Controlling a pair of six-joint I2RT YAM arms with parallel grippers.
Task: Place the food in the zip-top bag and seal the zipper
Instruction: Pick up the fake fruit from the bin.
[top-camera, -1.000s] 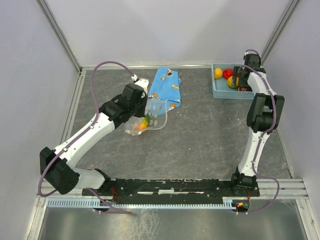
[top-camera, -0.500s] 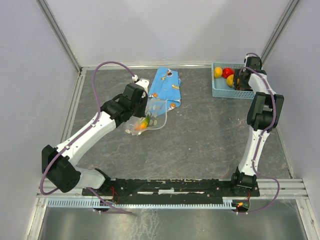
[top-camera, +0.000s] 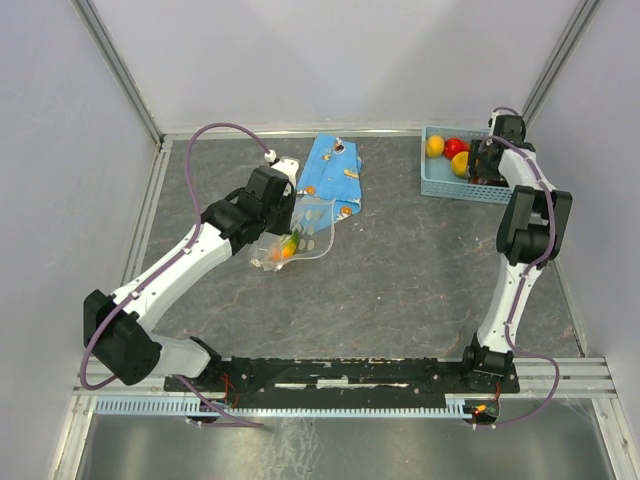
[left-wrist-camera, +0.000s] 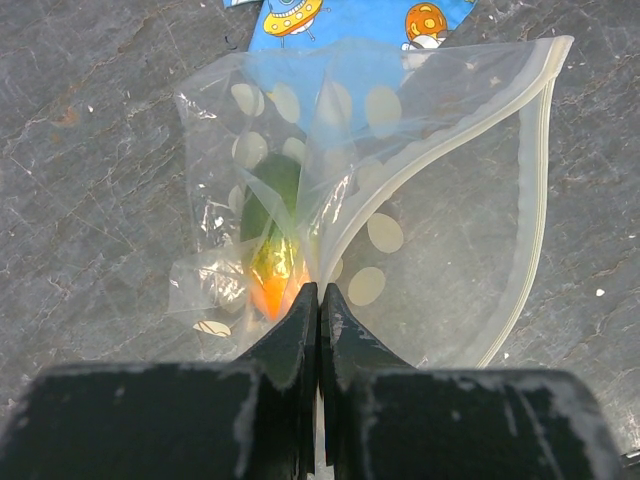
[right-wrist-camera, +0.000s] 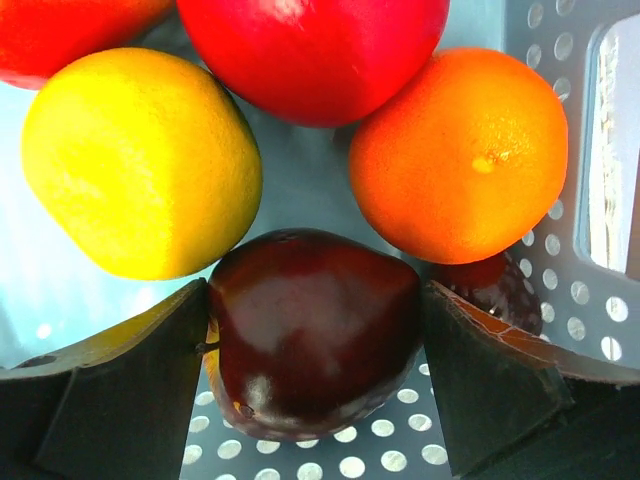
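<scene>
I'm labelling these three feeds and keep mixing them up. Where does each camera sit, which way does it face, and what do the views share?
Top external: above and behind the bases, looking down at the table; both whole arms show.
Left wrist: on the left arm, facing along the shut left gripper at the zip-top bag.
Right wrist: on the right arm, facing into the basket; the right gripper flanks a dark purple fruit.
Shared: top and left wrist show the zip-top bag; top and right wrist, the basket.

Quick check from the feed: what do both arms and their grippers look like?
Both the left arm and right arm have white links with black joints and a purple cable looping along each. The left gripper and right gripper have black wedge-shaped fingers.
</scene>
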